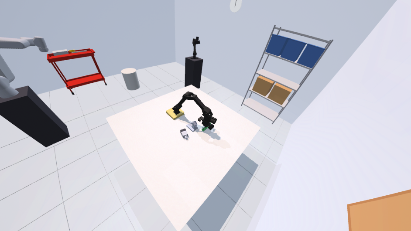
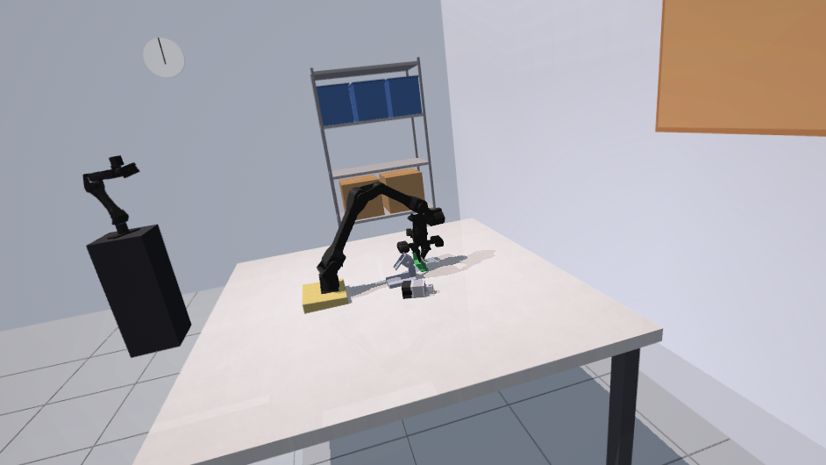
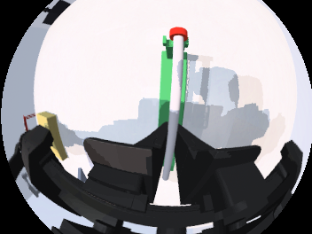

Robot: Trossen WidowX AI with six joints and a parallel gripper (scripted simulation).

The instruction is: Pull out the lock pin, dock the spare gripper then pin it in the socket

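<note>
Wrist view, pincer [image 3: 169, 165] pinching the white lock pin [image 3: 175, 103] by its shaft, red cap at the far end, green strip [image 3: 167, 94] just beside it, above the counter [image 3: 106, 62], spare gripper [image 1: 184, 134] lying apart on the counter's near side.

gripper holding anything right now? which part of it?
Yes: the gripper is shut on the lock pin, gripped at the plain shaft end, opposite its red head.
</note>
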